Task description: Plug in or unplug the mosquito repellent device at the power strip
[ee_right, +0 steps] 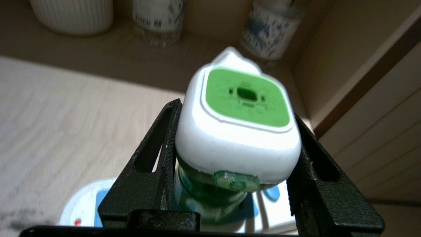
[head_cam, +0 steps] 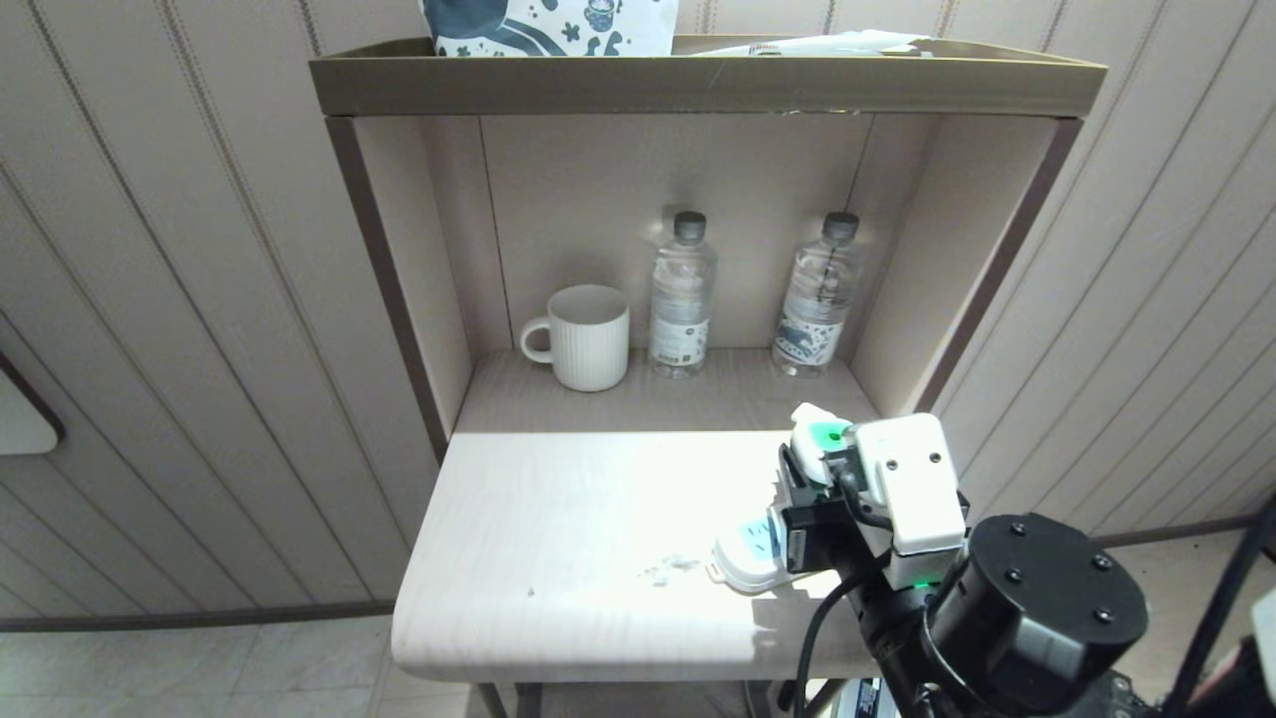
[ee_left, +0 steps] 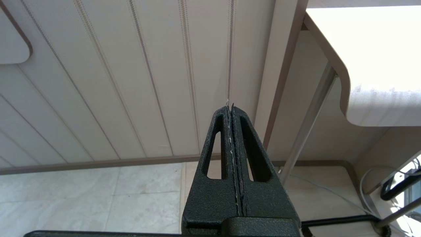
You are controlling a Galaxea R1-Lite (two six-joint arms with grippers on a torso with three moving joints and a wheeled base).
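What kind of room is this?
Probably a hotel room or bedroom nook: a panelled wall, a shelf unit with a mug and water bottles, a tiled floor.

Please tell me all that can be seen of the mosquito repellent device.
The mosquito repellent device has a white, rounded-square cap of smooth plastic with a green centre panel that has a small dark slot. Under the cap sits a translucent green bottle. It stands roughly upright above the power strip, near the right edge of the table. The right gripper flanks it, one black finger at each side of the cap. Whether its plug sits in a socket cannot be seen.
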